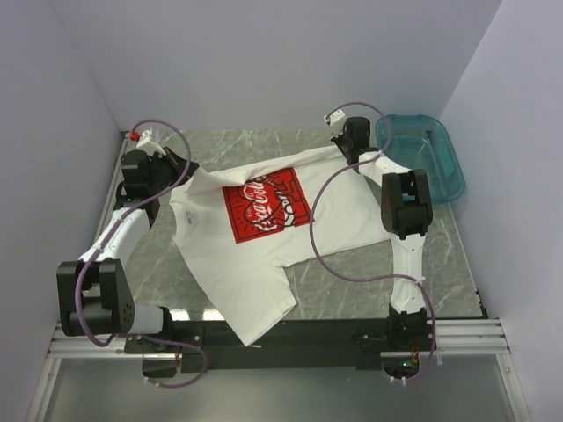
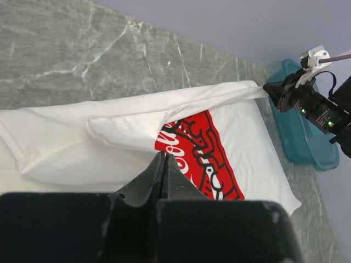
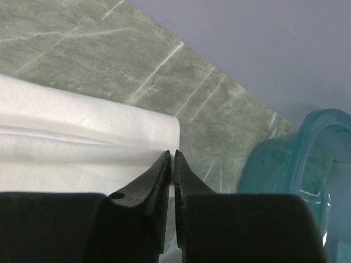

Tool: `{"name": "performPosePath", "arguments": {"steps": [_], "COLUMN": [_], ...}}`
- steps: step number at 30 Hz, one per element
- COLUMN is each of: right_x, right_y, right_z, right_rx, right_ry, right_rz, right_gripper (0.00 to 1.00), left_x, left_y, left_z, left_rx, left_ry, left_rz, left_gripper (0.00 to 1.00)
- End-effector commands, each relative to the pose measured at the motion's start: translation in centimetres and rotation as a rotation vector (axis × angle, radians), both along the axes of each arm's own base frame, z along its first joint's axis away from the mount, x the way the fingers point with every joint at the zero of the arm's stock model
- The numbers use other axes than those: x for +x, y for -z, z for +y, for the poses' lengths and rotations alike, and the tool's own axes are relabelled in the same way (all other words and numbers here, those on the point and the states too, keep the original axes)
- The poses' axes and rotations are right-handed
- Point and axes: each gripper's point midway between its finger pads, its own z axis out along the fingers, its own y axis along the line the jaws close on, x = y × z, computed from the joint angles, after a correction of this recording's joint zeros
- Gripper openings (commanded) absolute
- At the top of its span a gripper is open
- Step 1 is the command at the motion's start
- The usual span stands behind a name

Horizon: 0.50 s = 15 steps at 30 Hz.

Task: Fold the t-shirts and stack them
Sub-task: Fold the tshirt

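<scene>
A white t-shirt (image 1: pixel 237 264) with a red Coca-Cola print (image 1: pixel 264 209) lies spread on the marble table, one sleeve hanging over the near edge. Its far edge is pulled into a straight line between both grippers. My left gripper (image 1: pixel 183 171) is shut at the shirt's left end. In the left wrist view its tips (image 2: pixel 163 156) are pressed together over the white cloth (image 2: pixel 66 142), close to the print (image 2: pixel 203 148). My right gripper (image 1: pixel 347 151) pinches the far right corner. In the right wrist view its jaws (image 3: pixel 171 154) stand a slit apart with white cloth (image 3: pixel 66 131) between them.
A teal basin (image 1: pixel 440 176) sits at the far right corner, just beyond the right gripper, and shows in both wrist views (image 2: pixel 296 148) (image 3: pixel 307 159). Purple walls close the table on three sides. A purple cable (image 1: pixel 334 264) droops across the shirt's right side.
</scene>
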Motion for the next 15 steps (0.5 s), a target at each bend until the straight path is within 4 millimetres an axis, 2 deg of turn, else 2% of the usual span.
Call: {"name": "performPosePath", "arguments": {"steps": [1, 2, 4, 5, 8, 10, 14, 15], "right_x": [-0.4, -0.5, -0.7, -0.9, -1.2, -1.4, -2.1, -2.6], "right_y": [0.1, 0.2, -0.4, -0.4, -2.1, -2.7, -5.1, -5.1], "right_z": [-1.4, -1.6, -1.6, -1.6, -1.5, -1.4, -1.4, -0.7], "right_rx": [-0.05, -0.053, -0.052, -0.051, -0.018, -0.004, 0.031, 0.058], "right_ry": [0.017, 0.019, 0.02, 0.014, -0.001, -0.009, -0.022, -0.063], "right_rz": [0.003, 0.008, 0.002, 0.005, -0.015, -0.01, -0.012, 0.014], "right_gripper": [0.16, 0.25, 0.34, 0.43, 0.59, 0.61, 0.65, 0.65], "left_x": [-0.4, -0.4, -0.3, -0.3, -0.3, -0.4, -0.6, -0.8], "left_y": [-1.9, -1.9, -1.8, -1.8, -1.8, -1.9, -2.1, -2.2], "left_z": [-0.5, -0.5, -0.5, -0.5, -0.6, -0.7, -1.0, -1.0], "left_rx": [0.013, 0.013, 0.015, 0.016, 0.014, 0.013, 0.012, 0.017], "left_ry": [0.029, 0.03, 0.031, 0.033, 0.035, 0.041, 0.062, 0.067], "left_rz": [-0.058, -0.058, -0.056, -0.056, -0.055, -0.057, -0.059, -0.063], "left_gripper": [0.01, 0.01, 0.01, 0.01, 0.01, 0.01, 0.01, 0.01]}}
